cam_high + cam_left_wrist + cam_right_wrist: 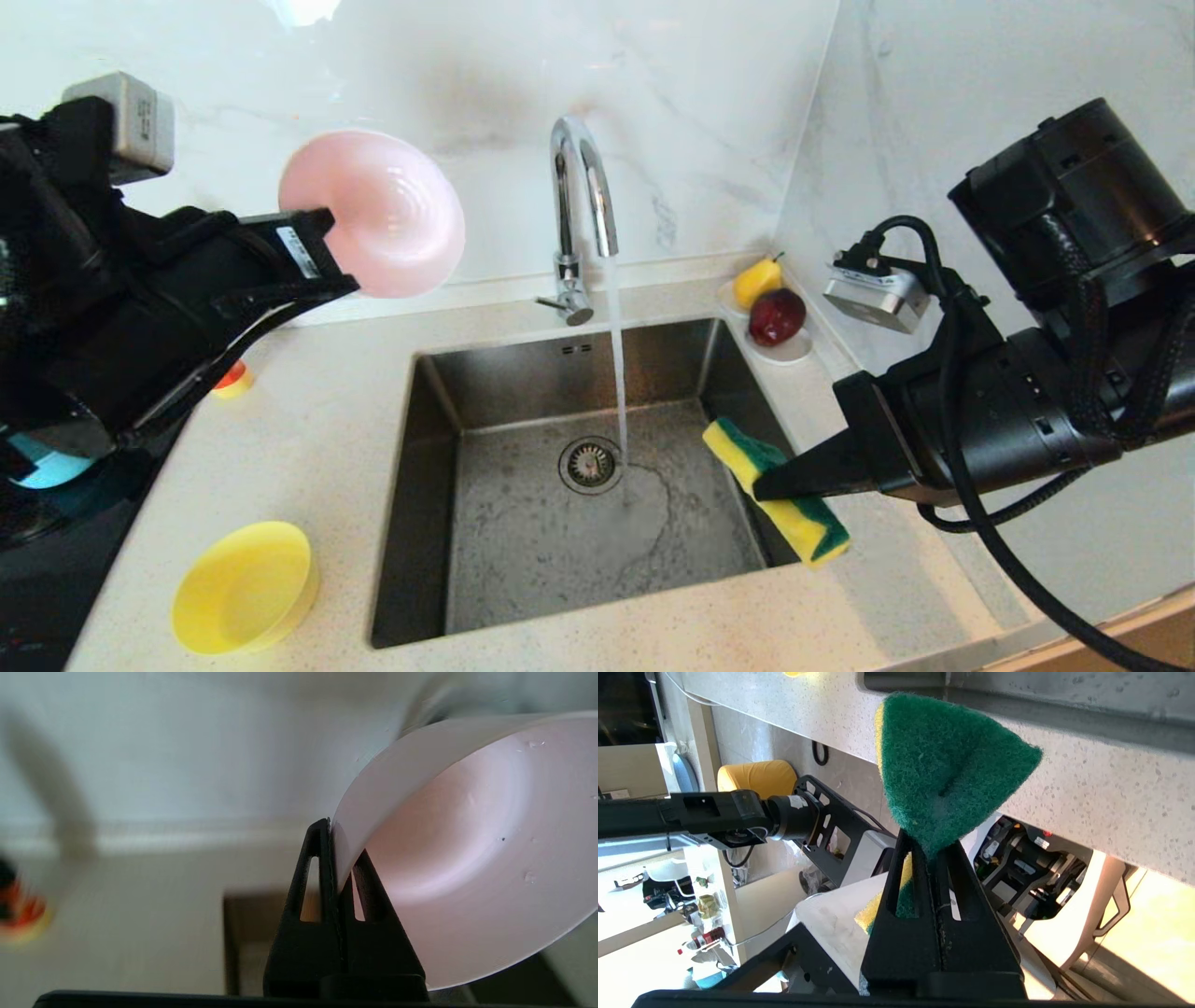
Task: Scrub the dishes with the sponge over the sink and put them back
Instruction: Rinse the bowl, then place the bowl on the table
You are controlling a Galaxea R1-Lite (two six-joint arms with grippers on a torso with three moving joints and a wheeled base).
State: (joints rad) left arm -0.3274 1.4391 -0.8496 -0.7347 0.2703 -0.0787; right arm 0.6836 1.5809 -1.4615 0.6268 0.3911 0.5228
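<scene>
My left gripper is shut on the rim of the pale pink bowl, held tilted in the air left of the faucet and above the counter. In the left wrist view its jaws pinch the pink bowl's edge. My right gripper is shut on the yellow and green sponge, which hangs over the right edge of the steel sink. The sponge's green face bulges above the jaws. A yellow bowl sits on the counter at front left. A light blue bowl peeks out under my left arm.
Water runs from the faucet into the sink beside the drain. A white saucer with fruit stands at the back right corner. A small yellow and red object lies on the counter left of the sink. A dark surface borders the counter's left side.
</scene>
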